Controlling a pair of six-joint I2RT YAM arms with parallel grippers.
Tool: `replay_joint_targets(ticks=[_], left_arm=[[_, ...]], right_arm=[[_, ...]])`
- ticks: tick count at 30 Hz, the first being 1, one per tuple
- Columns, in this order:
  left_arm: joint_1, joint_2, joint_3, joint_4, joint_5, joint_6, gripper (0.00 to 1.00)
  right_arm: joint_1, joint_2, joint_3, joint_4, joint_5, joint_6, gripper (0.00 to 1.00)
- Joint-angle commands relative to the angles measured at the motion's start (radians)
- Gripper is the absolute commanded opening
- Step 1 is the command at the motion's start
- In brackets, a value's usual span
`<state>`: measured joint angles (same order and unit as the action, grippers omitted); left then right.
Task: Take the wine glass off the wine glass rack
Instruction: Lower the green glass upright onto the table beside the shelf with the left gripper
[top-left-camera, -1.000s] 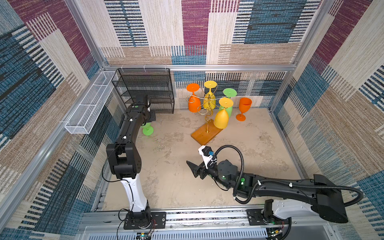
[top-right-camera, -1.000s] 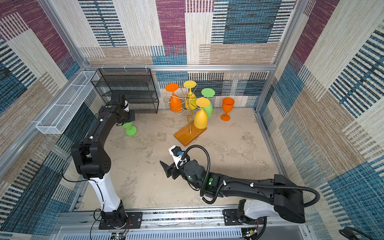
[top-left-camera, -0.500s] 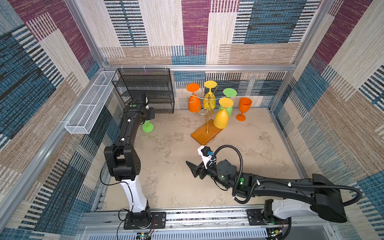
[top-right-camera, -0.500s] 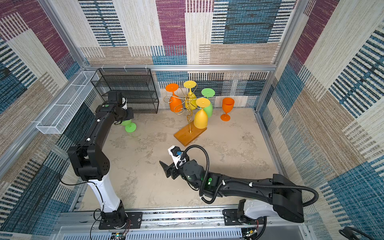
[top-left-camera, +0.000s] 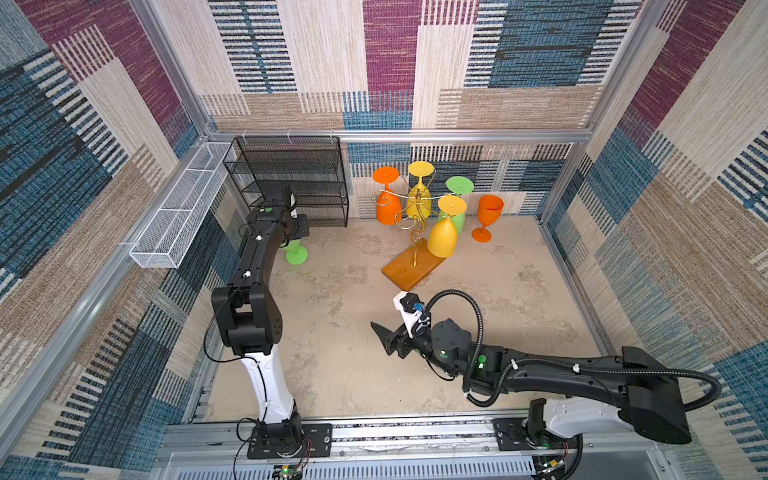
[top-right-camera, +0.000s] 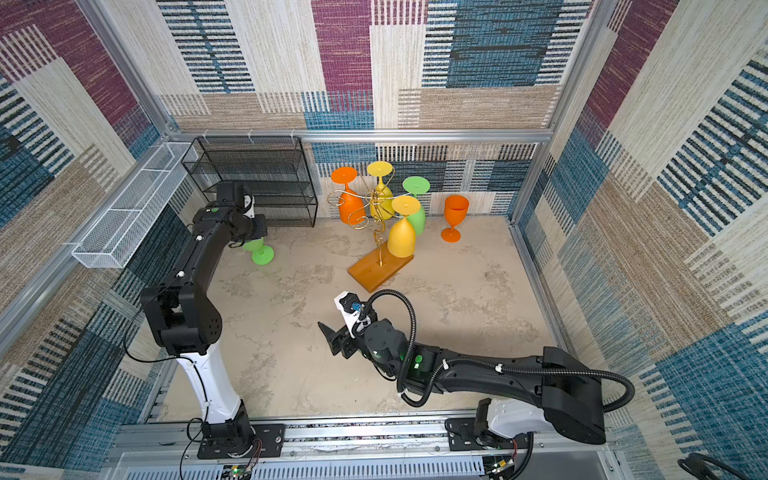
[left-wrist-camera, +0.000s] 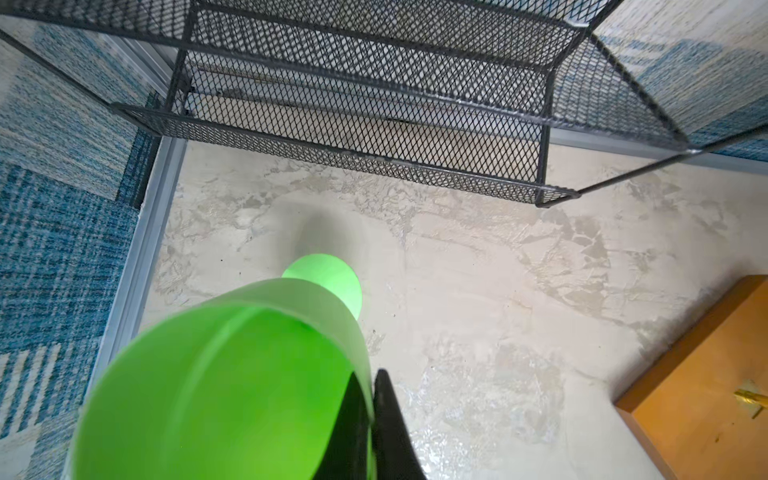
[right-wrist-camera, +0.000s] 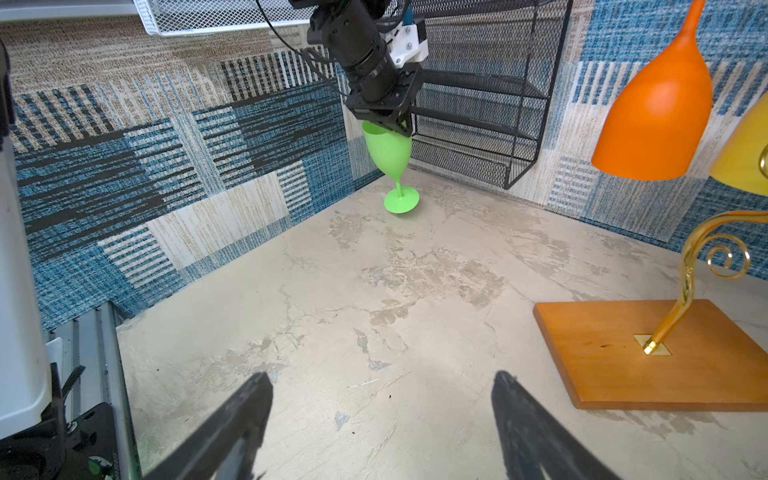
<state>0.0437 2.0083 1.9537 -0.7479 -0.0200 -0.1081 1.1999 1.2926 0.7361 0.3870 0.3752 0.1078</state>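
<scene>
1. The green glass (right-wrist-camera: 388, 153) is off the rack (top-left-camera: 417, 206). It stands bowl-up and slightly tilted at the upper left of the table (top-left-camera: 340, 332) in both top views, just in front of the black shelf (top-left-camera: 291, 178).
2. The left gripper (right-wrist-camera: 388, 124) is clamped on its rim, one finger inside the bowl.
3. Whether its foot touches the table I cannot tell.
4. The rack stands at upper centre, with four glasses hanging bowl-down.
5. The right gripper (right-wrist-camera: 382, 380) hovers at lower centre, jaws wide apart and empty.
</scene>
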Motion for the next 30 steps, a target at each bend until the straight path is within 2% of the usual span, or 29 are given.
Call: replay_joint_targets(ticks=[1, 5, 8, 13, 17, 30], left_arm=[[0.002, 0.004, -0.002, -0.002, 0.017, -0.035, 0.13], [0.005, 0.001, -0.011, -0.001, 0.021, -0.029, 0.24], [0.005, -0.003, -0.009, -0.001, 0.024, -0.022, 0.37], [0.005, -0.024, 0.009, -0.004, 0.032, -0.021, 0.50], [0.005, -0.047, 0.010, -0.001, 0.032, -0.019, 0.55], [0.003, -0.164, -0.115, 0.037, 0.055, -0.033, 0.58]], right_arm=[[0.001, 0.008, 0.013, 0.023, 0.002, -0.007, 0.85], [0.001, 0.016, 0.019, 0.026, -0.002, -0.009, 0.85], [0.000, 0.016, 0.020, 0.028, -0.002, -0.014, 0.85], [0.000, 0.017, 0.017, 0.030, 0.002, -0.014, 0.85], [0.000, 0.020, 0.020, 0.034, 0.002, -0.014, 0.85], [0.000, 0.023, 0.022, 0.042, 0.001, -0.019, 0.85]])
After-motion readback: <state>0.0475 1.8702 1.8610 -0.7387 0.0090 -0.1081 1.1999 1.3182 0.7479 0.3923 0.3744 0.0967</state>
